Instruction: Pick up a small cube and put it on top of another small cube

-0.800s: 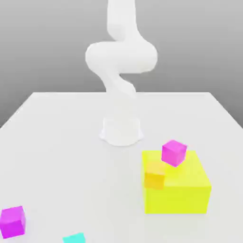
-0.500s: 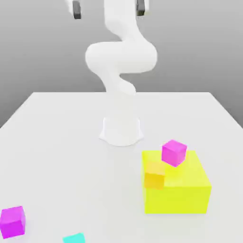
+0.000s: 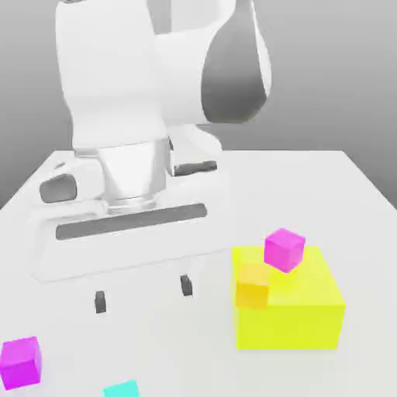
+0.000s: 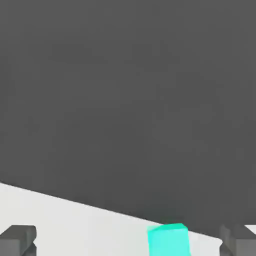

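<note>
Gripper (image 3: 143,294) has dropped from the exterior view's top edge to its lower left, fingers wide apart and empty, bringing it nearer the cyan cube (image 3: 122,390) at the bottom edge, probably to grasp it, with stacking still undone.

Cyan cube (image 3: 122,390); yellow block (image 3: 287,298); orange cube (image 3: 253,287); white tabletop (image 3: 178,349).

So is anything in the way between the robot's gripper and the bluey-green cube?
No, nothing visible stands between the open gripper and the bluey-green cube. The purple cube sits off to the exterior view's left.
</note>
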`<state>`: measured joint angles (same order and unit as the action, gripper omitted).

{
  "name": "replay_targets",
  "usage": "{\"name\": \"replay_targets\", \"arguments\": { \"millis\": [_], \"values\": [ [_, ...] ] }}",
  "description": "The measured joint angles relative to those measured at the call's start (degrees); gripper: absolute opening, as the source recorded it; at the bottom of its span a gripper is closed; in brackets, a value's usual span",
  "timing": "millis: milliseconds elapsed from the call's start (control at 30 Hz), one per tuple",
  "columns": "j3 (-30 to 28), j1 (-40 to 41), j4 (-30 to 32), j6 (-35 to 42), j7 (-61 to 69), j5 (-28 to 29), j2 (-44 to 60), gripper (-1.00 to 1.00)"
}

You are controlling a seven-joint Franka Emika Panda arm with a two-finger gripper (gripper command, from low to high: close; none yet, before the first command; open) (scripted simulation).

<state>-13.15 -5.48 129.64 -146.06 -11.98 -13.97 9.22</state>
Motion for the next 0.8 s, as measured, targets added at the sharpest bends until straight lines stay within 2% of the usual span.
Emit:
{"name": "replay_targets", "arguments": {
  "millis": [200,333,367,600,733,800],
  "values": [
    [-0.8,1.4,-0.2,-4.0,3.8,2.3,11.3,0.00],
    [1.4,3.3,-1.8,-9.5,6.3,0.2,19.5,0.00],
    [2.1,3.9,-2.2,-10.8,6.7,-0.4,21.3,-1.00],
    [2.2,4.1,-2.2,-11.0,6.8,-0.5,21.6,-1.00],
    [-0.2,2.2,-0.5,-5.7,4.8,2.4,14.6,-1.00],
    [0.3,1.2,1.3,-3.5,4.8,2.6,10.9,-1.00]
  ]
}}
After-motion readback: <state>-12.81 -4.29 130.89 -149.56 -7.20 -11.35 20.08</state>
